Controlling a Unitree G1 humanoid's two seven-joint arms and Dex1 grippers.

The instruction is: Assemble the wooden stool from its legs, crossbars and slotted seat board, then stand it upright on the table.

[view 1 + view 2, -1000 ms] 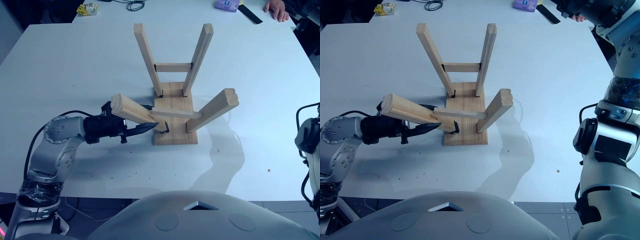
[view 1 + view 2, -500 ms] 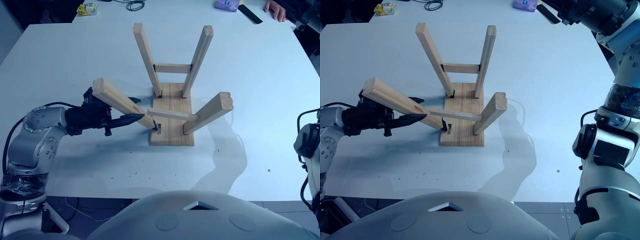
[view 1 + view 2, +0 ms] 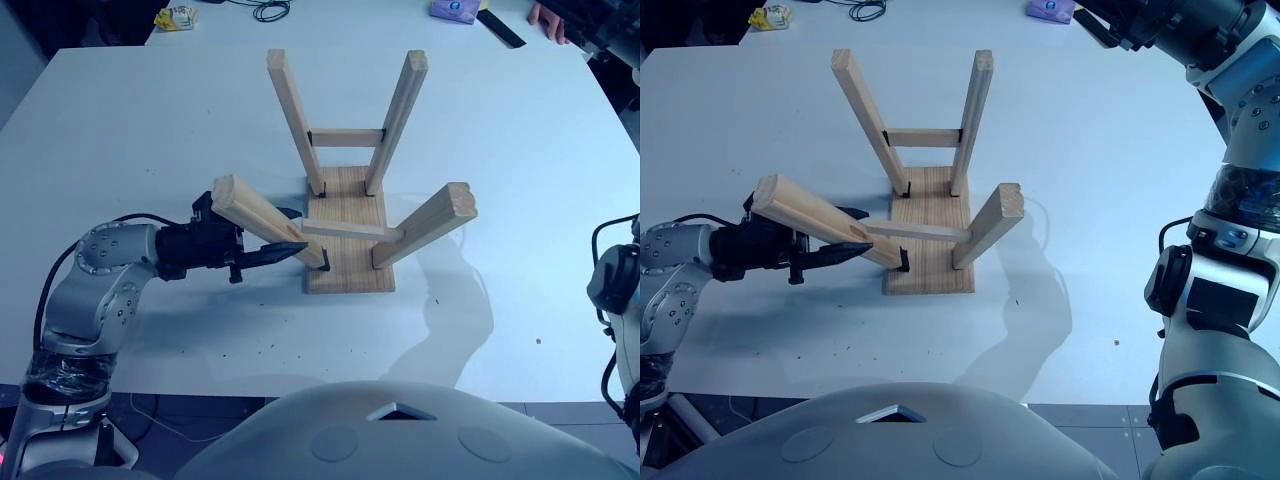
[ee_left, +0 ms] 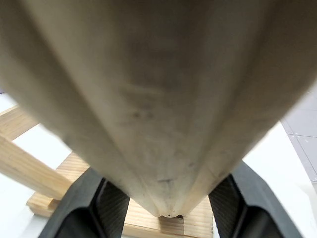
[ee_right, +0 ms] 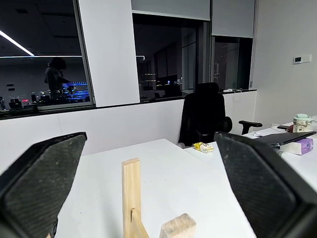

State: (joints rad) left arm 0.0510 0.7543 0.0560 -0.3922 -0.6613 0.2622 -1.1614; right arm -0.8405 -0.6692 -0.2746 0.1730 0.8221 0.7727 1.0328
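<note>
Jaws of the black left gripper (image 3: 290, 232) are closed on a slanted pale wooden leg (image 3: 245, 205), left of the middle of the white table (image 3: 120, 120) and toward its front edge. The leg's free end tilts up toward the left edge. Its lower end meets the flat rectangular wooden seat board (image 3: 350, 278), which lies at the table's middle. A thin near crossbar (image 3: 350, 229), not yet joined to this leg, juts from a second slanted leg (image 3: 430, 222) that leans toward the right edge. At the board's far end two tall legs (image 3: 295, 115) stand up, linked by a short far crossbar (image 3: 347, 135). The right gripper (image 5: 153, 183) is raised near the table's far right corner, its dark padded fingers (image 5: 44, 188) spread wide apart.
</note>
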